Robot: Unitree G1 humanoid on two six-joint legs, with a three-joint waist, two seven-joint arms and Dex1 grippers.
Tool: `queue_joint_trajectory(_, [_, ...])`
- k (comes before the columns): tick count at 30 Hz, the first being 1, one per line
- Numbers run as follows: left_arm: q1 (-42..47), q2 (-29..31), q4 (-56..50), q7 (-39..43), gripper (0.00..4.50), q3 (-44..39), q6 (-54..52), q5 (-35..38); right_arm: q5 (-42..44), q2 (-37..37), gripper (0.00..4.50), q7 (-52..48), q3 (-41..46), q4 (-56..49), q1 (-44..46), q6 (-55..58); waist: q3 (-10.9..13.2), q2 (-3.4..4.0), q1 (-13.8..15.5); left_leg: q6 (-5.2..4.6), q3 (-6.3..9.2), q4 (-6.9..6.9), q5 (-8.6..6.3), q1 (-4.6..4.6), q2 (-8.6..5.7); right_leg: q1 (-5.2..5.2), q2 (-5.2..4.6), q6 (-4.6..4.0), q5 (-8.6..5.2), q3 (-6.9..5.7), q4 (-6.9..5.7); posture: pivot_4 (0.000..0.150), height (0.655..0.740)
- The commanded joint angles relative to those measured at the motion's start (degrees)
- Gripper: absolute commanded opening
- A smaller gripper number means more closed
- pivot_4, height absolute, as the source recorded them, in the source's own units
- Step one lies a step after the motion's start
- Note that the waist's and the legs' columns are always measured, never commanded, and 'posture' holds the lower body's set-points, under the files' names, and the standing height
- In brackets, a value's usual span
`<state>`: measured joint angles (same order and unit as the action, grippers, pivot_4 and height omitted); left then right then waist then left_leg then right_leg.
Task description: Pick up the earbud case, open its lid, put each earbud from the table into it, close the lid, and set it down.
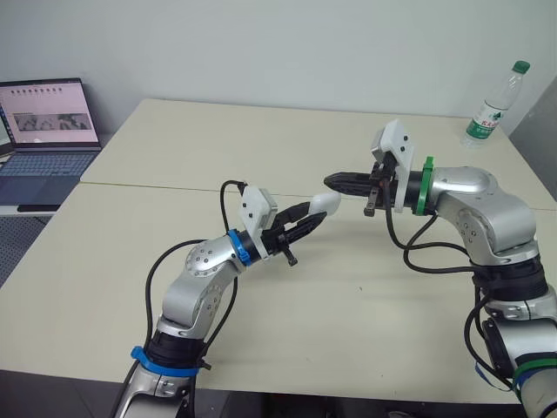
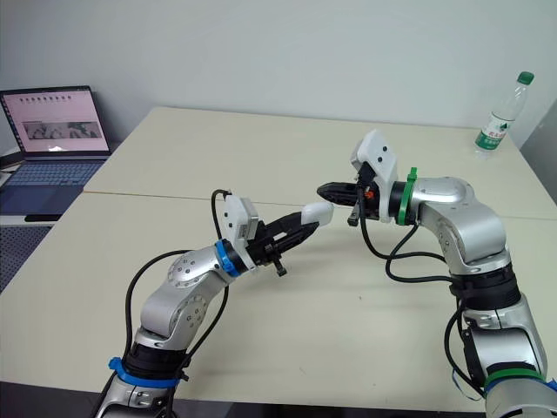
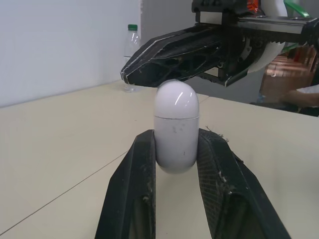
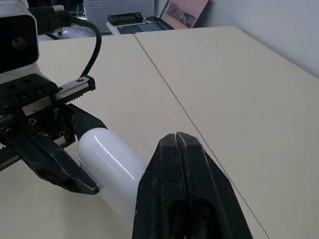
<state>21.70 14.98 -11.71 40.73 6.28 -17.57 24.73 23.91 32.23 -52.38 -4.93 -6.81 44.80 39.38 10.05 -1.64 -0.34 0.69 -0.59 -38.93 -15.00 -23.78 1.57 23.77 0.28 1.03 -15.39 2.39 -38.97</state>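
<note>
L gripper: fingers part-open and clamped on the lower body of the case, one finger each side. Case is up in the air over the table, mid-scene, not resting on it. Its long axis runs w/ the L fingers, pointing out from the wrist toward the far right & a bit up. Lid is the free domed end, seam visible, shut. So pick-up looks done and closing the lid is prob. the step in hand or just done.

R gripper: fingers pressed together, nothing held. It reaches in from the right, tip aimed left, just beside the dome on its far or upper side; can't split which. Touching or just apart: can't tell.

Key relation: lid end faces the R gripper, body end sits btw the L fingers. So R is the arm to work the lid, and L only has to hold steady. Judgement: R tip prob. needs only to press the lid shut, then back away; the shut fingers make a narrow wedge, OK for that. Risk: a push along the axis could slide the smooth case back thru the L fingers.
</note>
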Motion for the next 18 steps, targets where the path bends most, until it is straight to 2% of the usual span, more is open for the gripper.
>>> queue_joint_trajectory(1, [1.89, -0.36, -2.44, -0.96, 0.79, -3.47, -1.68, 3.81, 2.88, -0.21, 0.56, -2.61, 4.33, 0.98, 0.16, -4.37, 0.0, 0.0, 0.03, 0.0, 0.01, 0.0, 0.0, 0.0, 0.0, 0.0, 0.01, 0.0, 0.0, -0.01, 0.0, 0.15, 0.74])
queue_joint_trajectory(6, [2.54, 1.81, -3.56, -2.14, 0.79, -6.56, -15.31, 13.03, 5.29, 0.97, 2.38, -6.13, 8.81, 2.87, -0.79, -9.58, 0.01, -0.01, 0.0, 0.0, 0.01, 0.0, 0.0, -0.01, 0.0, -0.01, 0.04, 0.0, 0.0, -0.01, 0.01, 0.15, 0.74])
queue_joint_trajectory(9, [2.82, 3.54, -3.71, -6.04, 0.79, -8.71, -28.19, 19.81, 5.18, 3.29, 3.52, -9.94, 8.19, 0.92, -4.36, -12.36, 0.0, -0.01, -0.08, 0.0, 0.05, 0.0, 0.0, -0.01, 0.01, -0.02, 0.03, 0.01, 0.0, -0.03, 0.02, 0.15, 0.74])
queue_joint_trajectory(12, [3.34, 1.98, -2.53, -12.09, 0.79, -12.94, -38.01, 28.03, 3.86, 5.89, 4.48, -14.36, 6.61, -0.9, -9.54, -16.53, 0.01, -0.02, -0.01, 0.0, 0.12, 0.0, 0.0, -0.01, 0.0, -0.06, 0.03, 0.02, -0.01, -0.1, 0.04, 0.15, 0.74])
queue_joint_trajectory(15, [4.12, -0.55, -0.03, -19.3, 0.79, -15.86, -46.28, 33.3, 1.38, 6.99, 4.48, -16.95, 4.89, -1.48, -14.29, -22.57, 0.01, -0.02, -0.01, 0.0, 0.12, -0.03, 0.0, 0.0, 0.0, -0.08, 0.01, 0.02, -0.01, -0.08, 0.02, 0.15, 0.74])
queue_joint_trajectory(18, [4.44, -3.14, 2.26, -24.82, 0.79, -16.87, -50.42, 34.44, -1.31, 6.08, 4.48, -16.32, 3.28, -2.16, -17.08, -27.5, 0.01, -0.02, -0.05, 0.01, 0.12, -0.04, 0.0, 0.14, 0.0, -0.17, 0.02, 0.02, -0.01, -0.06, -0.01, 0.15, 0.74])
